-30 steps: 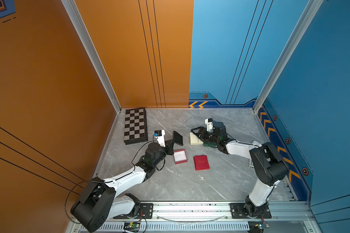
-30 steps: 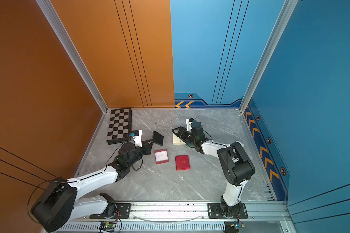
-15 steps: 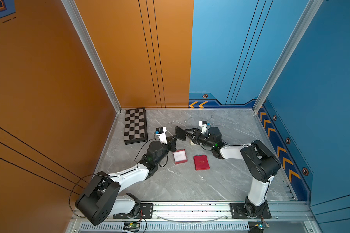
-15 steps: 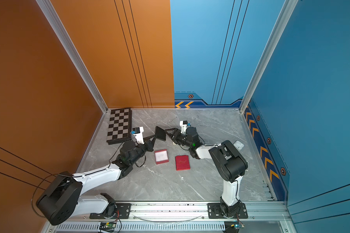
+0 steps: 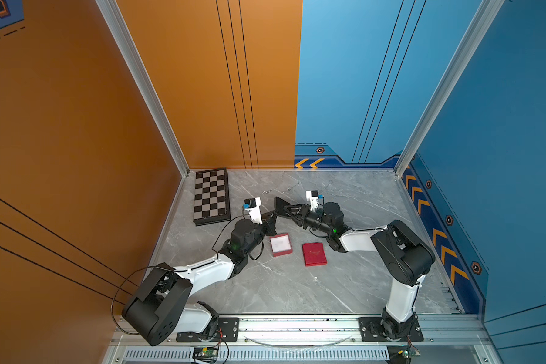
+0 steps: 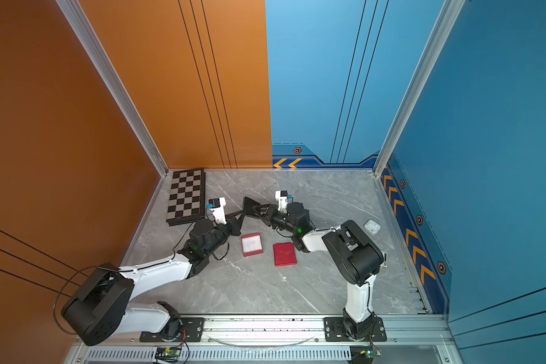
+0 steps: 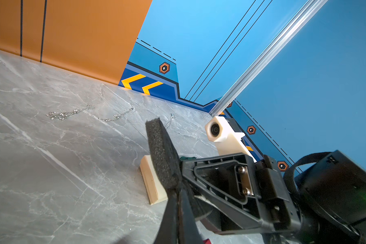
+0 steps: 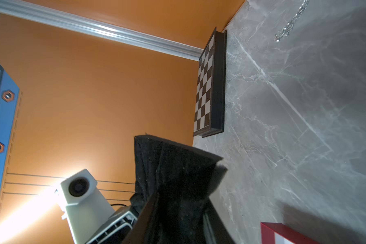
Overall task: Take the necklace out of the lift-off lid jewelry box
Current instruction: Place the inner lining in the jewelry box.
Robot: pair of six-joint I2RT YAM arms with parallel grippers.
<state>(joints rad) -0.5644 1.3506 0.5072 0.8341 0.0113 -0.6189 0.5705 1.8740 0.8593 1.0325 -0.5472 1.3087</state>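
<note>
Between the arms, black foam pad [image 5: 280, 204] is pinched by left gripper [image 5: 274, 215] and right gripper [image 5: 287, 210] together. Necklace [image 7: 70, 113] is seen on the table [image 5: 265, 290] by the back wall, outside the open jewelry box [image 5: 280, 244]; lid [image 5: 314, 254] set beside it.

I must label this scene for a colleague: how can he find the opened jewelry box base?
Start at the chessboard in the far corner. Closer to the viewer lie two red squares. The box base is the one nearer the chessboard, white inside; the lid is all red.
</note>
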